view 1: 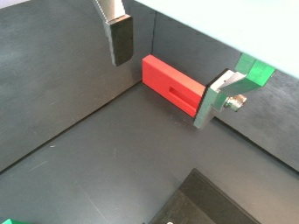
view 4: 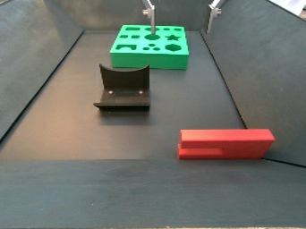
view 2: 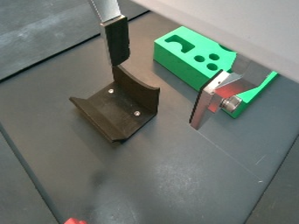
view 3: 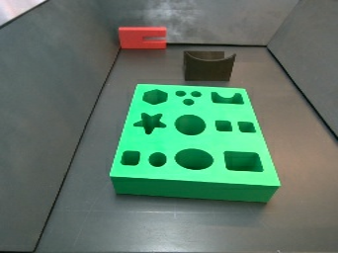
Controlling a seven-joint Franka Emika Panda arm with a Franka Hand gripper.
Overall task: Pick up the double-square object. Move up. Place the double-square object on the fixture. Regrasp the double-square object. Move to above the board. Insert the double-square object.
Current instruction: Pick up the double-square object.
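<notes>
**Gripper high and empty, red piece untouched**

Seen in a side view, the double-square object (view 4: pixel 226 142) stood on edge on the dark floor nearest the camera, at about five o'clock from the fixture (view 4: pixel 122 89), well apart from it. Beyond the fixture stood the board (view 4: pixel 153 46), holes upward. High up, nearer the camera than the board's far edge, hung the gripper (view 4: pixel 181 12), its silver plates spread wide with nothing between them, presumably poised to go for the red piece first.
</notes>
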